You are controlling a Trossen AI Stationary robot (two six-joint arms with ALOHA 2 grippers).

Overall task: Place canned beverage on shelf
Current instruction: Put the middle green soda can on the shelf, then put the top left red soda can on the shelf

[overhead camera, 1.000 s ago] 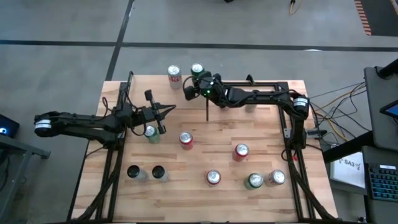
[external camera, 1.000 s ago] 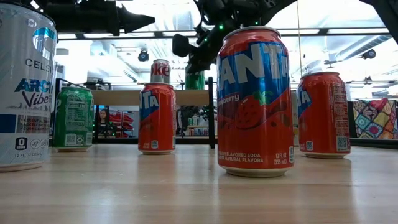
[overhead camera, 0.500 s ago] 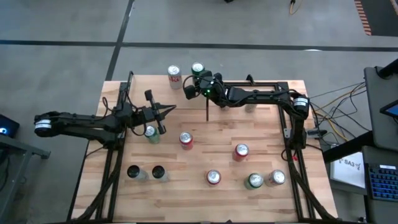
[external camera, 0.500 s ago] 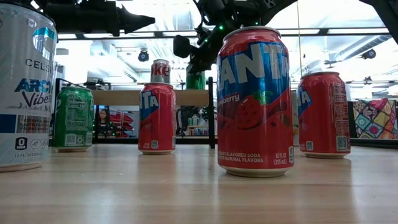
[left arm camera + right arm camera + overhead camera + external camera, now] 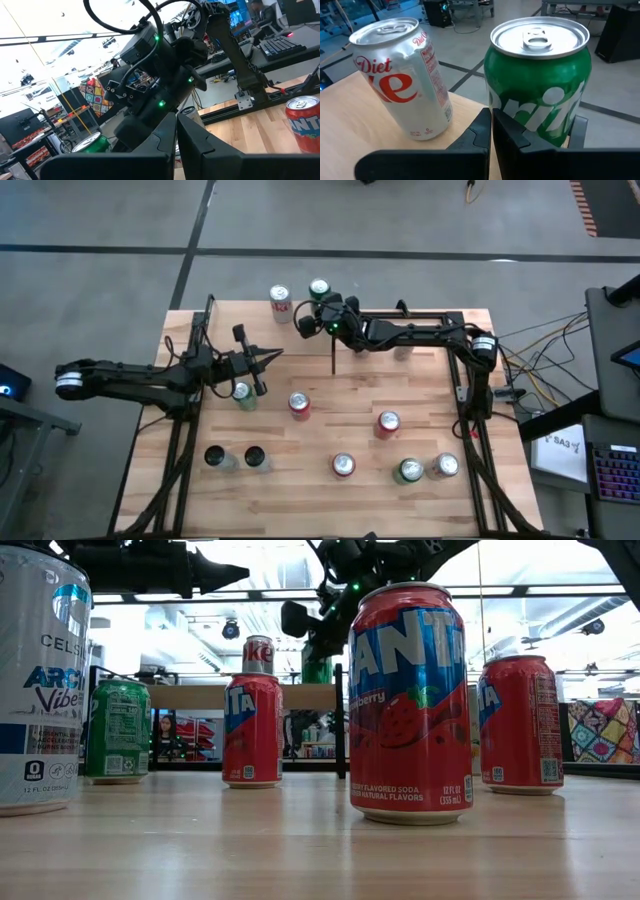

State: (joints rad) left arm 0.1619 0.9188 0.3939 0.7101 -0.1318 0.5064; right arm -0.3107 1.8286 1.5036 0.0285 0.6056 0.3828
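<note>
Shelf edge carries Sprite can beside Diet Coke can.

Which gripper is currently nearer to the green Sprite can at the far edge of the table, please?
The right. The right gripper sits shut just in front of the green Sprite can on the shelf. The left gripper hangs shut farther off, over the table's left part.

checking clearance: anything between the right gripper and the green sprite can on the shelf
Nothing. In the right wrist view the shut right gripper points at the green Sprite can with no object between; the Diet Coke can stands beside it.
</note>
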